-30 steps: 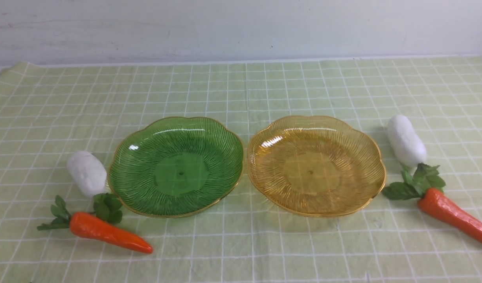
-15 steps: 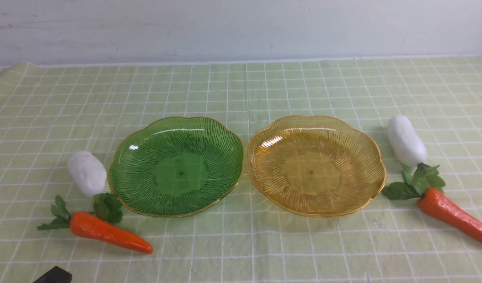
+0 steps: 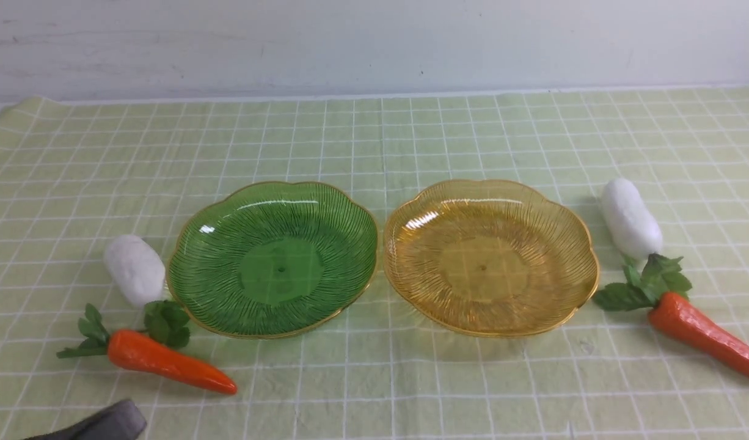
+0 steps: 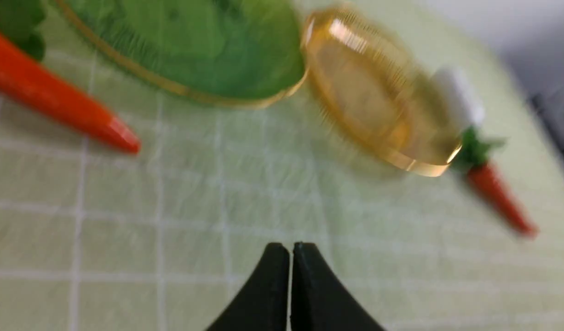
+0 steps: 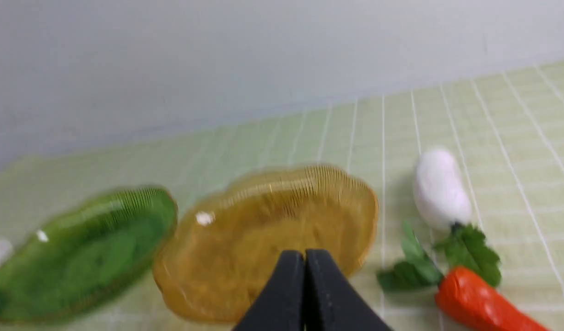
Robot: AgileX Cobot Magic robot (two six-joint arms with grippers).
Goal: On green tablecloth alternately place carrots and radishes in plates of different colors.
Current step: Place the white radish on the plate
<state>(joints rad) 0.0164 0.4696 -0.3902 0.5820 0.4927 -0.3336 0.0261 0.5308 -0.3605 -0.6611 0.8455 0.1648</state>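
Left gripper and right gripper both pressed together, holding nothing. Green plate and amber plate side by side on cloth. Left radish and left carrot lie beside green plate, right radish and right carrot beside amber plate.

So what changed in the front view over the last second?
The left arm has come into the near-left corner, short of the left carrot; nothing gripped. Green plate, amber plate, left radish, right radish and right carrot unmoved.
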